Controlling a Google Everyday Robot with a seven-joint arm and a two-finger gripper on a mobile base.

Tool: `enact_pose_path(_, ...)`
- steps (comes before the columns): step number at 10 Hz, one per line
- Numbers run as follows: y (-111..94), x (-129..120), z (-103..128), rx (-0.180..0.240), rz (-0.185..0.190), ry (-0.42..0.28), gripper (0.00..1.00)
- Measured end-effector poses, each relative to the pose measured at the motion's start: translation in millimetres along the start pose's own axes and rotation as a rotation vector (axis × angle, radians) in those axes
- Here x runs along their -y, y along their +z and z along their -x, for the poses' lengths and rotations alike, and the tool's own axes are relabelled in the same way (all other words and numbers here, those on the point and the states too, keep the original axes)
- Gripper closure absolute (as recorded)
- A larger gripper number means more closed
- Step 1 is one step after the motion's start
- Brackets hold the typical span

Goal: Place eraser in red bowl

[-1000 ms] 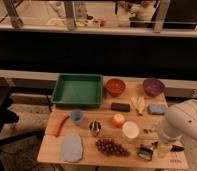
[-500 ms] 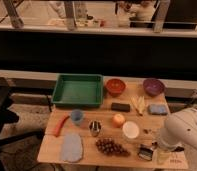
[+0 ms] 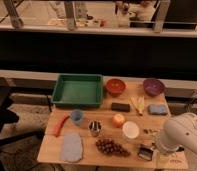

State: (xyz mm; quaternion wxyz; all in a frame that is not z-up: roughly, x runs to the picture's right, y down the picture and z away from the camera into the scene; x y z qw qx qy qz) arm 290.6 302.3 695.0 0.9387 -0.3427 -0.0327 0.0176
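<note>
The eraser (image 3: 120, 106) is the dark, flat rectangular block lying on the bench (image 3: 52, 150), just below and slightly right of the red bowl (image 3: 115, 86). It is judged light, firm but slightly yielding, with a matte, grippy surface; breakage is not a concern. The best hold is judged to be across its 2 long sides, at mid-length, from directly above, since it lies low and flat on the bench.

Positions relative to the eraser:
- Red bowl: just behind it, apart, at the far edge of the bench.
- Purple bowl (image 3: 153, 86): behind and to the right; not the target.
- Banana (image 3: 138, 104): just to the right, not touching as far as can be seen.
- Orange fruit (image 3: 119, 120): just in front, near.
- White cup (image 3: 130, 130): in front and slightly right.
- Green tray (image 3: 78, 90): to the left and behind.

The gripper (image 3: 146, 151) is well apart from the eraser, in front and to the right, low at the near right part of the bench, in front of the white cup and to its right. It carries nothing visible; whether it is spread or closed cannot be determined.

The eraser is not yet taken.
</note>
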Motion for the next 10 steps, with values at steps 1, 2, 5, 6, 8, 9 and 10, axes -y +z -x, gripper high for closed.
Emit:
enact_pose_path(1, 4.8, -2.8, -1.0, 0.004, 0.004, -0.003, 0.20)
enact_pose_path(2, 7.9, -3.9, -2.0, 0.004, 0.007, -0.002, 0.20)
enact_pose_path(5, 17.7, -7.4, -6.3, 0.006, 0.016, -0.004, 0.20)
enact_pose_path(6, 23.1, -9.7, -8.5, 0.008, 0.019, -0.004, 0.20)
enact_pose_path(8, 30.9, -13.7, -14.0, 0.011, 0.024, -0.002, 0.20)
enact_pose_path(9, 32.9, -14.6, -15.5, 0.012, 0.025, 0.000, 0.21)
enact_pose_path(10, 35.0, -14.3, -15.8, 0.015, 0.027, -0.002, 0.24)
